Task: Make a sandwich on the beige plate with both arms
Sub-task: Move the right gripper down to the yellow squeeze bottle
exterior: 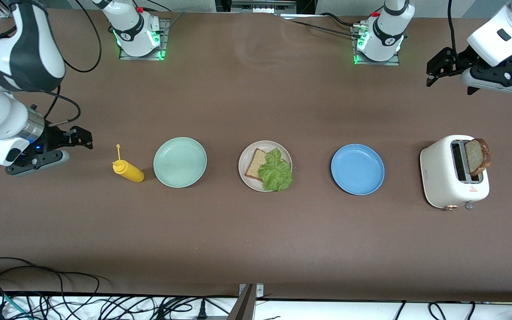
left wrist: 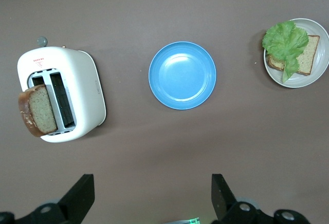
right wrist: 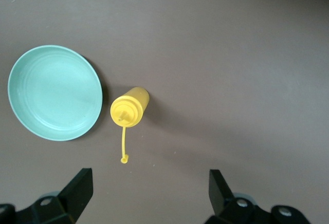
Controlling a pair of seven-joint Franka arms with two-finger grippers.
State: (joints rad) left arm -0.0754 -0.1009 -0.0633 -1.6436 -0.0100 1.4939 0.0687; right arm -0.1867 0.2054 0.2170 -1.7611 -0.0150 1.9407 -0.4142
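The beige plate (exterior: 265,146) (left wrist: 320,69) lies mid-table. On it rests one slice of brown-crusted bread (exterior: 254,163) (left wrist: 308,59) with a ruffled lettuce leaf (exterior: 276,171) (left wrist: 284,41) partly over it. A second slice (exterior: 478,156) (left wrist: 38,110) sticks up out of the white toaster (exterior: 442,178) (left wrist: 85,88) at the left arm's end of the table. My left gripper (exterior: 434,70) (left wrist: 152,196) hangs open and empty over bare table beside the toaster. At the right arm's end, my right gripper (exterior: 85,138) (right wrist: 149,193) is also open and empty, over bare table beside the yellow bottle.
A mint-green plate (exterior: 180,162) (right wrist: 54,93) and a blue plate (exterior: 357,169) (left wrist: 182,75) flank the beige plate, both empty. A yellow squeeze bottle (exterior: 128,170) (right wrist: 130,108) stands beside the mint plate. Cables run along the table edge nearest the front camera.
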